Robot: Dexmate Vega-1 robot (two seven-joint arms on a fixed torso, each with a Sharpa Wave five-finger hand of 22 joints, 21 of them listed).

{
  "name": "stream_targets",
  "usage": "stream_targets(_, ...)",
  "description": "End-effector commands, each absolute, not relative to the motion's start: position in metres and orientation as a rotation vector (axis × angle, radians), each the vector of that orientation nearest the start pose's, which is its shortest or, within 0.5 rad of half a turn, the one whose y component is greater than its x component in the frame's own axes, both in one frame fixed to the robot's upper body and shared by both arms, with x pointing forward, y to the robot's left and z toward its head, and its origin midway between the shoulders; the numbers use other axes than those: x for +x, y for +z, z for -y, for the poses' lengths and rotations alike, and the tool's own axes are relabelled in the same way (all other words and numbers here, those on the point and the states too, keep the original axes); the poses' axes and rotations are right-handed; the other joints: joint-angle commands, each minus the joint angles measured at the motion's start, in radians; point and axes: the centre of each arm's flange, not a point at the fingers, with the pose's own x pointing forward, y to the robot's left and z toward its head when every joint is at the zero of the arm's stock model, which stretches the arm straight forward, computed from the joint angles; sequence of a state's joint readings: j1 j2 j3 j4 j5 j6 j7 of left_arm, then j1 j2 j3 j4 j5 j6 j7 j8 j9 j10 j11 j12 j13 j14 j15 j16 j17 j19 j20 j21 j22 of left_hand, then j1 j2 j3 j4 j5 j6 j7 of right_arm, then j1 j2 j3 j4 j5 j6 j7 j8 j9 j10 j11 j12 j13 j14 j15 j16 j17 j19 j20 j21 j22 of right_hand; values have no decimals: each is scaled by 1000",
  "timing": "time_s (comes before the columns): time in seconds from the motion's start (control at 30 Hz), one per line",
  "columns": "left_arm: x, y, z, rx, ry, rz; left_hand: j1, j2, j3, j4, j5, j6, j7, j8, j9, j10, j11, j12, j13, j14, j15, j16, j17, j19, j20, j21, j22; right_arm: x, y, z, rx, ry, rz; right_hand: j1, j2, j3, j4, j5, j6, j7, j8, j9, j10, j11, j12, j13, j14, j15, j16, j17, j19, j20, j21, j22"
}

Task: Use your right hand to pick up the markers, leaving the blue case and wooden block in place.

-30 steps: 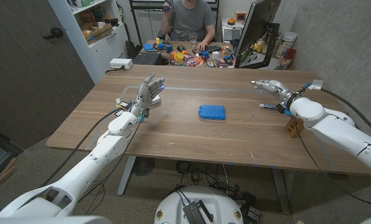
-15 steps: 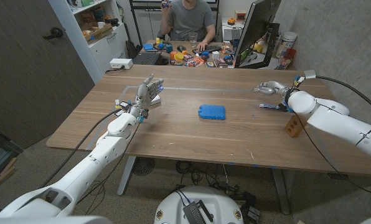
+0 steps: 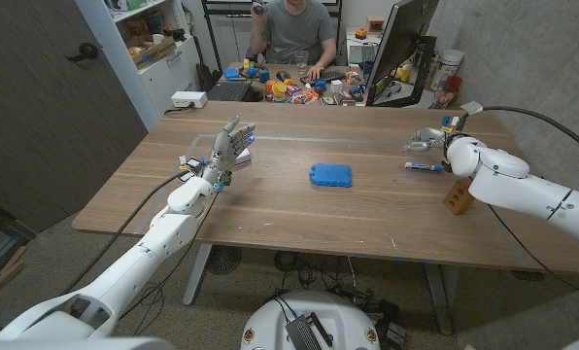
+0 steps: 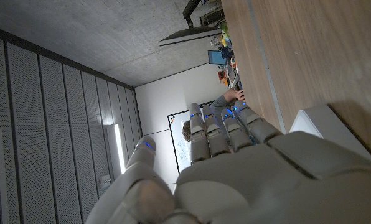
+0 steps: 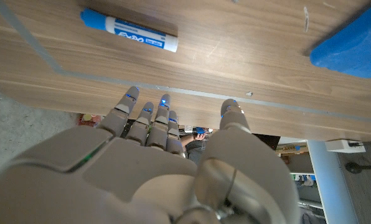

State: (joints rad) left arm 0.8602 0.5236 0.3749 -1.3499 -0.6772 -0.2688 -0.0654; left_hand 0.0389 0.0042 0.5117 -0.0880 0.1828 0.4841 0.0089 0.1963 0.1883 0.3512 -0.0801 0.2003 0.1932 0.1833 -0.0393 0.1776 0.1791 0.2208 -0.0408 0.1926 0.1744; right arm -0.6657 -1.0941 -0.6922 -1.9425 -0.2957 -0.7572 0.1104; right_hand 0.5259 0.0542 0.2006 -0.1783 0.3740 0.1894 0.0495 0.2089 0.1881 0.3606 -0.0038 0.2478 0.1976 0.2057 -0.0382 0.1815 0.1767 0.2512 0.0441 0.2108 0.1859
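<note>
Moved since a second ago: my right robot hand [image 3: 427,140] pulls back along the far side of the worktop [image 3: 270,209] and now sits further toward the right edge, with the forearm swung in over the wooden block [image 3: 457,195]; the left robot hand [image 3: 227,148] is where it was.
Right robot hand: fingers spread and empty, reaching out over the worktop in the right wrist view, gripping nothing.
Left robot hand: I see it raised on its edge with fingers straight and close together, holding nothing, well apart from everything I need.
Marker: one blue-capped marker [image 5: 129,30] lies flat on the worktop just beside my right robot hand, on the near side of the fingertips; in the head view it sits close to the wrist. I can make out only this one.
Blue case [image 3: 329,175]: well apart from my right robot hand, toward the middle of the worktop.
Wooden block: just beside my right forearm, on its near side.
Risk, block: I judge the forearm could clip the block if I drop the elbow while reaching back for the marker.
Risk, marker: it is round and lying flat, so a sideways brush from my fingers would likely roll it.
Risk, overshoot: my fingertips are already beyond the marker, so closing here would grab air.
</note>
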Motion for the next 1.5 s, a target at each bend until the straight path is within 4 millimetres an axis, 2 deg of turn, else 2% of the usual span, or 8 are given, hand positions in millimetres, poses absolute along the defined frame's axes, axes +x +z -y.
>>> stream_targets(0.03, 644, -29, -274, -42, -277, 583, 11, 1, 6, -1, 4, 9, -1, 4, 4, 8, 1, 4, 1, 7, -68, 6, 3, 9, -76, 3, 5, 583, 41, 337, -1602, -314, 45, 21, -9, 0, -3, 13, 6, -7, 4, 3, 4, -3, 1, 2, 20, -15, 11, 3, 8, -11, 0, 3)
stream_targets(0.3, 643, -30, -273, -42, -276, 582, 11, 1, 6, -1, 4, 9, -1, 4, 4, 8, 1, 4, 1, 7, -68, 6, 3, 9, -76, 3, 5, 588, 36, 332, -1670, -328, 37, 39, -28, -4, 0, 28, 32, -20, 12, 3, 15, -9, 5, 2, 25, -17, 9, 3, 15, -16, 3, 3)
stream_targets(0.37, 643, -30, -273, -43, -274, 583, 11, 1, 6, -1, 4, 9, -1, 4, 4, 8, 1, 4, 1, 7, -68, 6, 3, 9, -76, 3, 5, 591, 34, 332, -1683, -321, 43, 49, -37, -5, 3, 37, 58, -37, 19, 3, 25, -15, 9, 2, 29, -19, 8, 3, 17, -16, 3, 3)
stream_targets(0.47, 642, -29, -273, -40, -274, 585, 11, 1, 6, -1, 4, 9, -1, 4, 4, 8, 1, 4, 1, 7, -68, 6, 3, 9, -76, 3, 5, 595, 32, 333, -1675, -318, 44, 64, -40, -3, 5, 48, 76, -46, 23, 3, 36, -31, 13, 2, 32, -22, 8, 4, 22, -19, 5, 4)
stream_targets(0.73, 642, -28, -273, -35, -269, 582, 11, 1, 6, -1, 4, 9, -1, 4, 4, 8, 1, 4, 1, 7, -68, 6, 3, 9, -76, 3, 5, 606, 24, 338, -1702, -307, -5, 84, -40, 1, 11, 66, 133, -74, 37, 3, 38, -43, 12, 1, 27, -27, 4, 6, 22, -22, 5, 4)
stream_targets(1.07, 641, -29, -275, -28, -258, 581, 11, 1, 6, -1, 4, 9, -1, 4, 4, 8, 1, 4, 1, 7, -68, 6, 3, 9, -76, 3, 5, 616, 15, 349, -1714, -306, -76, 99, -40, 4, 12, 77, 130, -77, 31, 2, 35, -61, 10, 1, 24, -30, 2, 6, 19, -24, 3, 5)
stream_targets(1.4, 640, -31, -274, -29, -259, 578, 11, 1, 6, -1, 4, 9, -1, 4, 4, 8, 1, 4, 1, 7, -68, 6, 3, 9, -76, 3, 5, 626, 14, 350, -1738, -288, -119, 110, -39, 7, 12, 86, 131, -79, 27, 2, 39, -70, 11, 0, 17, -28, 0, 6, 14, -25, 1, 5)
stream_targets(1.5, 640, -31, -275, -31, -257, 578, 11, 1, 6, -1, 4, 9, -1, 4, 4, 8, 1, 4, 1, 7, -68, 6, 3, 9, -76, 3, 5, 629, 12, 350, -1740, -270, -141, 112, -37, 8, 17, 91, 150, -85, 32, 2, 40, -75, 11, 0, 11, -26, -1, 8, 12, -25, 1, 5)
